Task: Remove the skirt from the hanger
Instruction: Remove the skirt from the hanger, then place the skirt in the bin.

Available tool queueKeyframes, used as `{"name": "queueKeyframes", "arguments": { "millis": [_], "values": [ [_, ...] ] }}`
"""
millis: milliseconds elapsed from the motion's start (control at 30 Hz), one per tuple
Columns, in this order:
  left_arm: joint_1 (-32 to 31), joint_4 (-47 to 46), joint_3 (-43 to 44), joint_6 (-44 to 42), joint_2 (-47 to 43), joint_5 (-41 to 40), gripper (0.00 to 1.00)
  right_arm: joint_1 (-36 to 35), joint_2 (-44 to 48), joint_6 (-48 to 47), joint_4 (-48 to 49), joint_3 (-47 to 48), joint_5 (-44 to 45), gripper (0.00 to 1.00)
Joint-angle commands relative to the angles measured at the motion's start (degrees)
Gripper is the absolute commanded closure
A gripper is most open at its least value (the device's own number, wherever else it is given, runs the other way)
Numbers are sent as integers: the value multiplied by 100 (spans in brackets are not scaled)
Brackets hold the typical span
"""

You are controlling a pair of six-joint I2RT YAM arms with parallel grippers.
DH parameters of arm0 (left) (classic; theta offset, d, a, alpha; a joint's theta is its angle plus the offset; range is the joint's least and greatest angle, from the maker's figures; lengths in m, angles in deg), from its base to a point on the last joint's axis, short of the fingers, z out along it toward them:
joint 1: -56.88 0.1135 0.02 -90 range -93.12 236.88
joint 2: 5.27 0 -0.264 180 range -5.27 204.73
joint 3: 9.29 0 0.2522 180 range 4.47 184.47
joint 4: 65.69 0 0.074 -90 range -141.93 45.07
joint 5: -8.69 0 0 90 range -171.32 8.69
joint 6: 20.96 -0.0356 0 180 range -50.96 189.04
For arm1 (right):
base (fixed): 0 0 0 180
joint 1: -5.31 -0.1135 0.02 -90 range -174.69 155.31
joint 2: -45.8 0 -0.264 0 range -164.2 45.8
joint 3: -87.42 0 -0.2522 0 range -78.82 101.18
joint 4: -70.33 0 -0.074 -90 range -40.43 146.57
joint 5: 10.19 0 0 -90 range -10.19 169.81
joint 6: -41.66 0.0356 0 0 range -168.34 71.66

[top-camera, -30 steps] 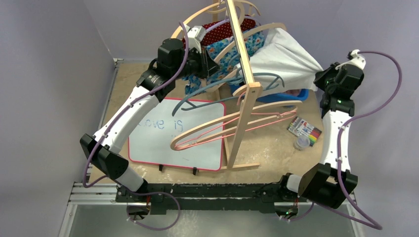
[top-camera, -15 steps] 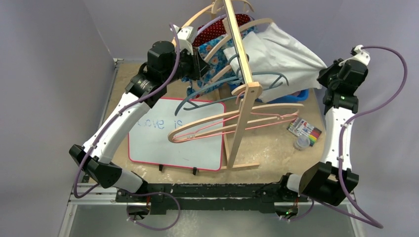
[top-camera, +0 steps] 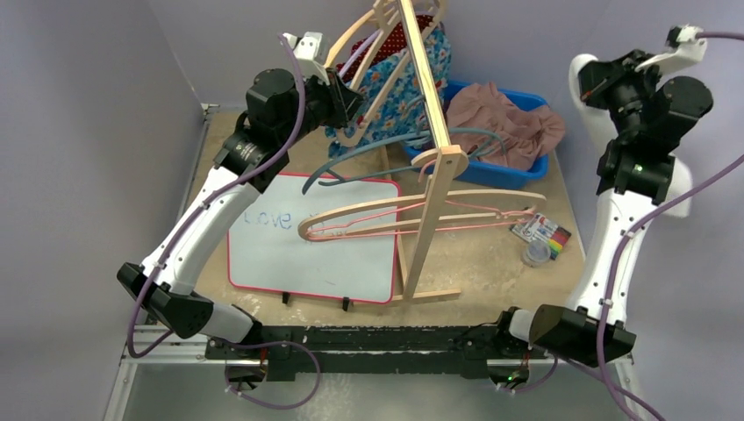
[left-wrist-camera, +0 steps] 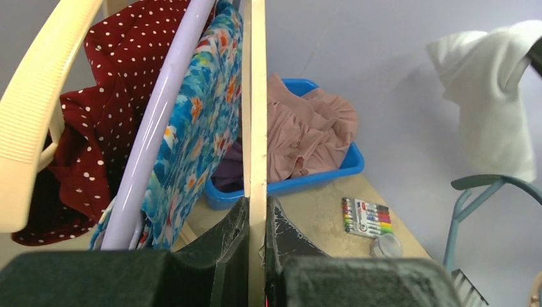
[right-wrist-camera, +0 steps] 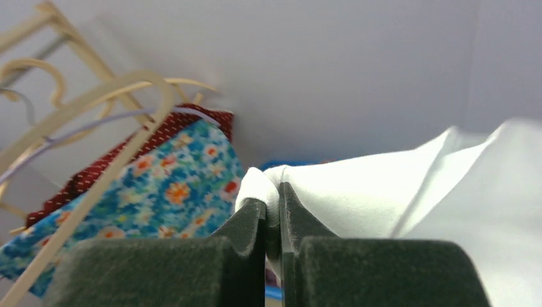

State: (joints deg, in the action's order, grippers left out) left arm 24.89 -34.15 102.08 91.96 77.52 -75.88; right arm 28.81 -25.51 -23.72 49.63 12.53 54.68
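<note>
The table [top-camera: 491, 263] carries a tall wooden rack [top-camera: 427, 175] standing mid-surface and leaning toward the far edge. It serves as the rail from which the two remaining garments hang. A whiteboard [top-camera: 307, 254] lies flat toward the near left corner, out of the work. A blue bin [top-camera: 491, 173] sits at the far right corner with a pink garment [top-camera: 504, 118] heaped inside. By my reading it is the drop-off for clothes already freed.

The white skirt [top-camera: 586, 83] hangs in the air beyond the far right corner, well apart from the rack and clear of every hanger. The right gripper [right-wrist-camera: 273, 208] has its fingers pressed together on a fold of the cloth and holds it high, so the fabric drapes free rather than snagging.

A floral garment [top-camera: 399, 79] and a red dotted garment [left-wrist-camera: 102, 96] remain on hangers at the far edge.

The left gripper [left-wrist-camera: 257, 211] is closed tight on a thin pale slat seen edge-on. I take it for the wooden hanger [left-wrist-camera: 257, 96], braced so that it stays put while the cloth leaves it.

A marker pack [top-camera: 541, 231] lies by the right edge.

The removal looks essentially done; only setting the skirt down seems left.
</note>
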Motion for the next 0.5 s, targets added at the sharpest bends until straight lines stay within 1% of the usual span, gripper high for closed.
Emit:
{"name": "queueKeyframes", "arguments": {
  "millis": [0, 167, 333, 400, 467],
  "values": [
    [26, -328, -86, -191, -351, 435, 100, 9, -396, 216, 841, 771, -839, 100],
    [29, -67, -324, -497, -583, 496, 100, 3, -812, 842, 1933, 1139, -1076, 100],
    [27, 124, -570, -815, -825, 617, 100, -23, -1410, 1470, 3072, 1285, -1371, 100],
    [26, 133, -689, -928, -919, 662, 100, -86, -1699, 1532, 3239, 1501, -1426, 100],
    [26, 167, -767, -995, -978, 642, 100, -153, -1994, 1479, 3137, 1773, -1391, 100]
  ]
}}
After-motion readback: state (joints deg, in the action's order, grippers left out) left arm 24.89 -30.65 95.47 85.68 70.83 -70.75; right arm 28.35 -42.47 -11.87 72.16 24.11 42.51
